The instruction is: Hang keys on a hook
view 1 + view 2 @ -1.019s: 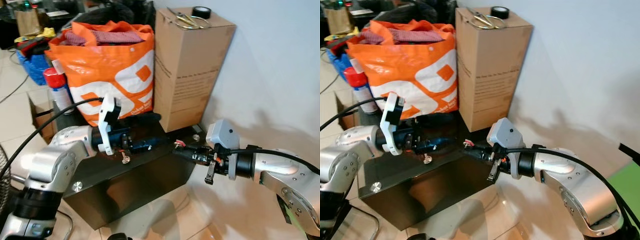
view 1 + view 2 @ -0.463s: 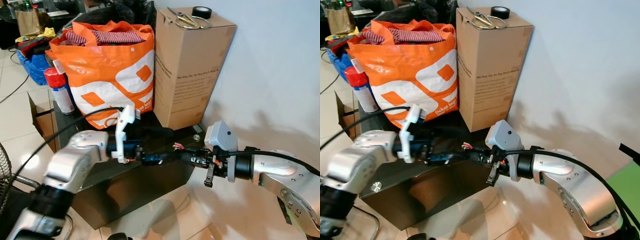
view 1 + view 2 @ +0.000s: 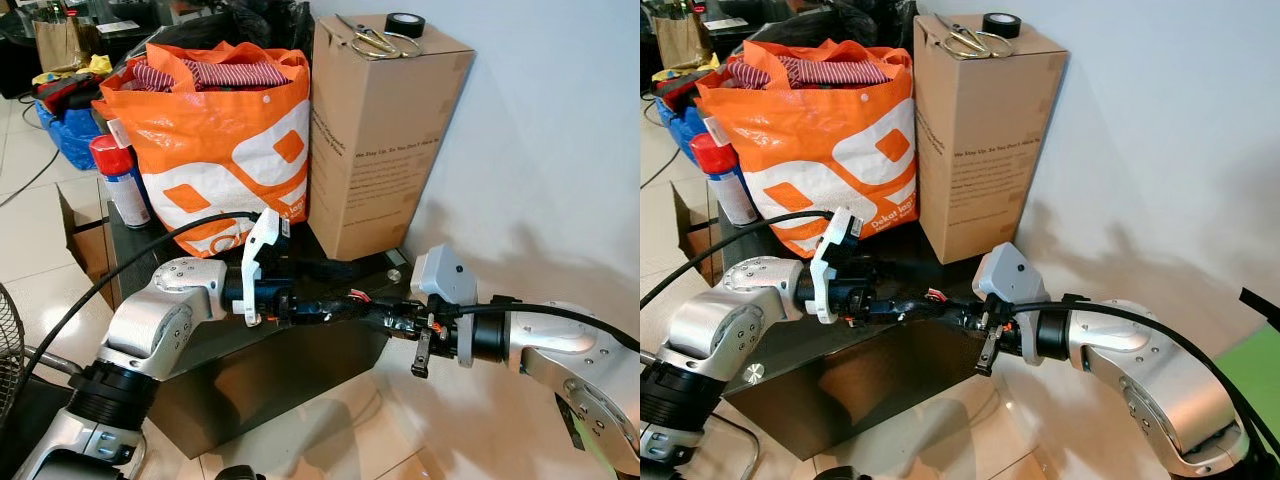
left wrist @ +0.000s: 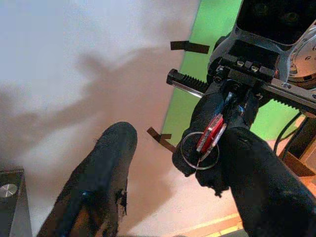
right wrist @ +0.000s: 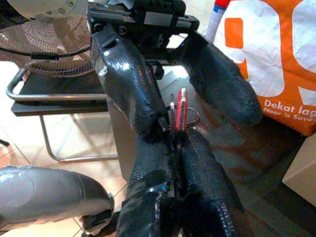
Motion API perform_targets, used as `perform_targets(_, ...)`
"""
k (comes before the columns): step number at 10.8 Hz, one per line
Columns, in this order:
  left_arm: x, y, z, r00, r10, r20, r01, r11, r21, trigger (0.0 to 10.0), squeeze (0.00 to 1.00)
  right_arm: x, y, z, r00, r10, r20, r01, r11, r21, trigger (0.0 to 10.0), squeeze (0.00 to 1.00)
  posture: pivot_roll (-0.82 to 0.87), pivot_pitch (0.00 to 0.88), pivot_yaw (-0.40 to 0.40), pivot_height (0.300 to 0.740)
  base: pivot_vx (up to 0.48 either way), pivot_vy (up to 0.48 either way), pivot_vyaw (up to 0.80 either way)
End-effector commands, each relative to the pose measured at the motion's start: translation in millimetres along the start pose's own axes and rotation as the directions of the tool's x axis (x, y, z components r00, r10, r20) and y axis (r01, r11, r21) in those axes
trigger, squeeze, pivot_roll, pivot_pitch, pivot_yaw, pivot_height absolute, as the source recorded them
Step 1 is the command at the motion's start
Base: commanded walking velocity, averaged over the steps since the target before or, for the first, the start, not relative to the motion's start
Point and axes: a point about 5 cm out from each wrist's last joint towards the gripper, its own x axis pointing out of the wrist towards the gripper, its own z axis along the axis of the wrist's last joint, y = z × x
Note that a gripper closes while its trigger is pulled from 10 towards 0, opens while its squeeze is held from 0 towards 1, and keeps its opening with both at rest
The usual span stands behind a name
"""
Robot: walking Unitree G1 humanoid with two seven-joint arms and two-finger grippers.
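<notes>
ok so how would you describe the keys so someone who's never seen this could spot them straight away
Start at the tall cardboard box against the white wall, then drop to the low black table in front of it, where the two arms meet. The keys sit pinched in the right gripper: a flat red tag on a thin silver ring, the only red among black fingers.

A white wall is lit from the front and marked by soft shadows. The floor is laid with pale glossy tiles. A low black cabinet is set against the wall. On it, a tall cardboard box and an orange bag are placed side by side. A fan is seen on a black chair.
</notes>
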Motion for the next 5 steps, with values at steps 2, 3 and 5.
perform_targets(2, 4.1, -1.6, 1.9, 0.999, -0.038, -0.012, 0.038, 0.999, -0.005, 0.0, 0.02, -2.4, 2.7, 3.8, 1.0, 0.009, 0.012, -0.008, 1.0, -0.02, 0.0, 0.0, -0.1, 0.0, -0.041, 0.74, 0.0, 0.0, 0.0)
perform_targets(3, 5.5, -3.0, 1.5, 0.998, -0.056, -0.015, 0.055, 0.998, -0.011, 0.0, 0.02, -2.9, 2.8, 3.6, 1.0, 0.009, 0.012, -0.008, 1.0, -0.019, 0.0, 0.0, -0.1, 0.0, -0.04, 0.74, 0.0, 0.0, 0.0)
perform_targets(5, 7.8, -4.8, 0.8, 0.996, -0.084, -0.022, 0.084, 0.996, -0.021, 0.0, 0.02, -3.0, 2.7, 3.7, 1.0, 0.007, 0.012, -0.007, 1.0, -0.019, 0.0, 0.0, -0.11, 0.0, -0.039, 0.74, 0.0, 0.0, 0.0)
